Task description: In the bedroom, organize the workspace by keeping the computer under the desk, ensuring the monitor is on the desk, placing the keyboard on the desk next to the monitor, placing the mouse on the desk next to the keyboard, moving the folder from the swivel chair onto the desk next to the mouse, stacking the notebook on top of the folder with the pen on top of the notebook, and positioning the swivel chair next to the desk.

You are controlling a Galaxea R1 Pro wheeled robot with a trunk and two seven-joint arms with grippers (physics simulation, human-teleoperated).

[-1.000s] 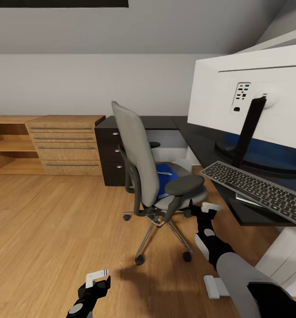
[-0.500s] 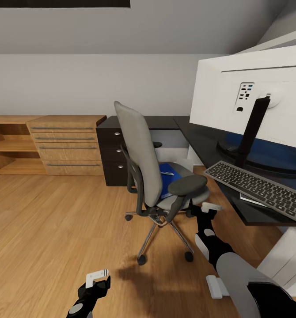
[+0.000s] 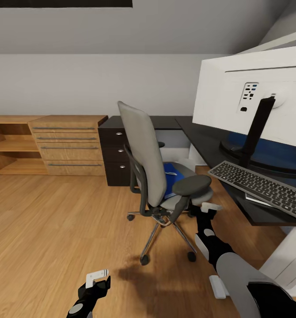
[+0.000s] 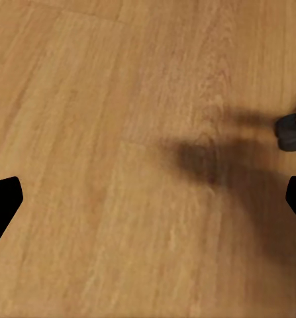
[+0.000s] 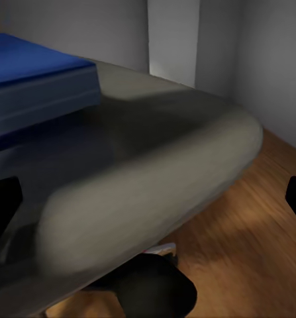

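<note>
Head camera first: the swivel chair (image 3: 159, 176) is standing on the wooden floor (image 3: 55, 221) just beside the desk (image 3: 201, 141), its tall grey back turned toward the camera. The folder (image 3: 171, 176) is lying on the seat with the pen (image 3: 171, 173) resting on top of it. The monitor (image 3: 254, 97) is sitting on the desk with its white back facing the view, and the keyboard (image 3: 263, 187) is lying in front of its round base, overhanging the desk's near edge. A wooden drawer chest (image 3: 66, 143) is standing against the far wall. The right gripper (image 3: 206, 207) is reaching up close to the seat's front edge (whether it touches is unclear), while the left gripper (image 3: 97, 278) is hanging low over bare floor, holding nothing.

Left wrist camera: dark fingertips (image 4: 3, 202) are showing at both edges, spread wide over floorboards, with a chair castor (image 4: 292, 131) nearby.

Right wrist camera: fingertips (image 5: 2, 205) are likewise standing wide apart, flanking the grey seat cushion (image 5: 154, 179), with the blue folder (image 5: 35, 73) lying farther back on it.
</note>
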